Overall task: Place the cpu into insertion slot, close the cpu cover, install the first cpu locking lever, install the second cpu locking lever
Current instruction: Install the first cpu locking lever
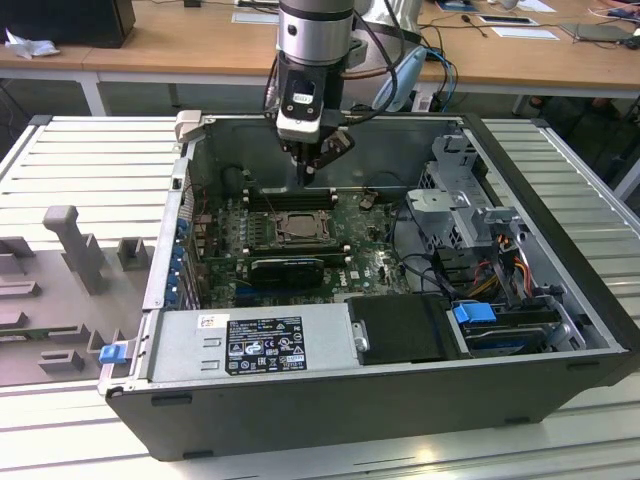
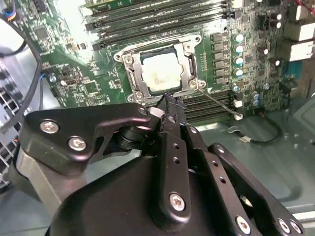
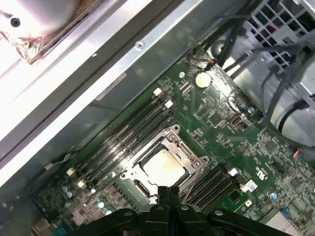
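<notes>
The open computer case [image 1: 300,405] is sitting on a ribbed grey tabletop [image 1: 90,160], wooden desks [image 1: 180,45] standing behind — the fingers [image 2: 173,128], pressed together, are hovering near the cpu [image 2: 160,73].

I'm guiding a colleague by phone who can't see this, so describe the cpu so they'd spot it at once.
Inside the open computer case, look at the green motherboard on its floor. Between the banks of long black memory slots sits the silvery cpu cover, a square frame. The cpu is the pale, smooth metal square showing through its cut-out, the only plain bright face there.
</notes>
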Controlling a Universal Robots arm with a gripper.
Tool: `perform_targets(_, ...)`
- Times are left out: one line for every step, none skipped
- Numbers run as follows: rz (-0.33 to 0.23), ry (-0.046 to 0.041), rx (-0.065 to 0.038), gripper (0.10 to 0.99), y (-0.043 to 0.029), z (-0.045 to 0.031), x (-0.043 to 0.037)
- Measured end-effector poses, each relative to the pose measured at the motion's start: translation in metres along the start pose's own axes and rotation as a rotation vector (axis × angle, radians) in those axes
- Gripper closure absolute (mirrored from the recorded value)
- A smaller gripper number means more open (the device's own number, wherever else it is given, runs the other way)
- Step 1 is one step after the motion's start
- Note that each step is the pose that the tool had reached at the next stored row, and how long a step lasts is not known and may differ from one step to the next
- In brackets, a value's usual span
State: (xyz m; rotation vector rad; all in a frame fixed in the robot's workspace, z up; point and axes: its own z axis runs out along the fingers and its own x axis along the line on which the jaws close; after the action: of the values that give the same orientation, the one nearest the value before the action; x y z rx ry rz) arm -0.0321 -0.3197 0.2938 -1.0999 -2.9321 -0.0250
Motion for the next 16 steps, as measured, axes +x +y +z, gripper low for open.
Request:
perform_targets(-0.052,-0.0007,0.0,0.98,0.0,0.0004,-0.0001)
perform_targets(-0.097,-0.0005,0.0,0.98,0.0,0.0006,0.0)
perform_targets(-0.142,0.0,0.001,0.98,0.0,0.0007,0.0)
perform_targets(-0.173,0.0003,0.001,0.98,0.0,0.0007,0.0)
perform_targets(-0.195,0.0006,0.001,0.98,0.0,0.0007,0.0)
perform_targets(-0.222,0.001,0.002,0.98,0.0,0.0009,0.0)
perform_targets(-0.244,0.0012,0.002,0.98,0.0,0.001,0.0)
perform_targets(-0.26,0.0012,0.002,0.98,0.0,0.0011,0.0)
perform_targets(-0.27,0.0014,0.002,0.98,0.0,0.0012,0.0)
perform_targets(-0.29,0.0016,0.002,0.98,-0.0001,0.0015,0.0)
perform_targets(-0.307,0.0018,0.003,0.98,-0.0001,0.0016,0.0)
perform_targets(-0.327,0.002,0.003,0.98,-0.0001,0.0017,0.0)
perform_targets(-0.35,0.0023,0.003,0.98,-0.0001,0.0018,0.0)
perform_targets(-0.371,0.0026,0.004,0.98,-0.0001,0.0018,0.0)
perform_targets(-0.388,0.0028,0.004,0.98,-0.0001,0.0019,0.0)
perform_targets(-0.405,0.0029,0.004,0.98,-0.0001,0.002,0.0)
